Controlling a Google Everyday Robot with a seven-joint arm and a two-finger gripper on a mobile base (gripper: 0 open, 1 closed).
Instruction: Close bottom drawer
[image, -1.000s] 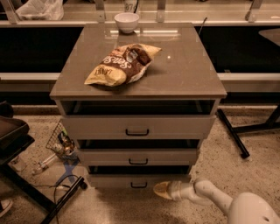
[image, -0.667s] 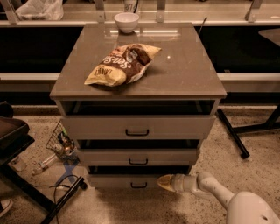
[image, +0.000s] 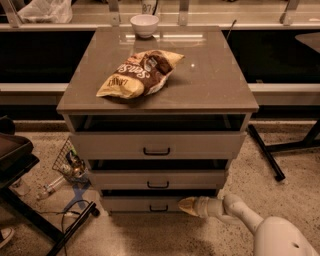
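— What has changed at the bottom of the frame?

— The gripper sat a little lower a second ago; it has come up, and its tan tip now lies against the right part of the bottom drawer's front, just right of its small black handle. The white arm runs in from the lower right corner.

— How far open is it?

— I cannot tell. It has hold of nothing; whether the tip truly touches the panel I cannot say either.

— And the drawer?

— Lowest of the three, low in the centre, still standing out a little, with a narrower dark gap above its front than before.

— Further back?

— The middle drawer and the top drawer also stand out. On the cabinet top a chip bag lies left of centre, and a white bowl stands at the far edge.
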